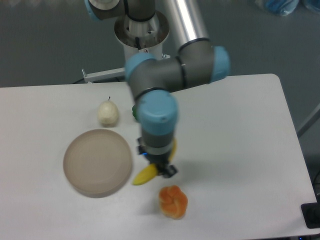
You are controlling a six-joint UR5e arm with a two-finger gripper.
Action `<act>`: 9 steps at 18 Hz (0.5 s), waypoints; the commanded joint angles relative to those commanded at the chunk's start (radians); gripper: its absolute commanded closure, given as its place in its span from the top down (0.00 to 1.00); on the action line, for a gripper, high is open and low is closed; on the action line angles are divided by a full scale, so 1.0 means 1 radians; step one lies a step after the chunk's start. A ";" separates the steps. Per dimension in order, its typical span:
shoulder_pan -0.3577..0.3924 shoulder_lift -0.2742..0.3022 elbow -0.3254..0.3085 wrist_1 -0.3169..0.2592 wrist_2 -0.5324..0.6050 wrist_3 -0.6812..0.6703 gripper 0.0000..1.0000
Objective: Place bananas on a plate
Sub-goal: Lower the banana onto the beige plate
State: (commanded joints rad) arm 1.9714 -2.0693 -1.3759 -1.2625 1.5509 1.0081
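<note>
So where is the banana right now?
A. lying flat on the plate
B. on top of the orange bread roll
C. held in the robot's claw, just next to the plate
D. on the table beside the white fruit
C. The claw grips the banana, whose yellow end pokes out by the right rim of the plate, not lying on it.
</note>
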 joint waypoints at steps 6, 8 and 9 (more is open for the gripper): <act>-0.074 -0.002 -0.153 0.210 -0.029 -0.149 0.03; -0.080 -0.006 -0.163 0.213 -0.041 -0.192 0.03; -0.083 -0.006 -0.175 0.215 -0.041 -0.201 0.04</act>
State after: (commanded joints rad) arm 1.8884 -2.0755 -1.5507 -1.0477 1.5094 0.8070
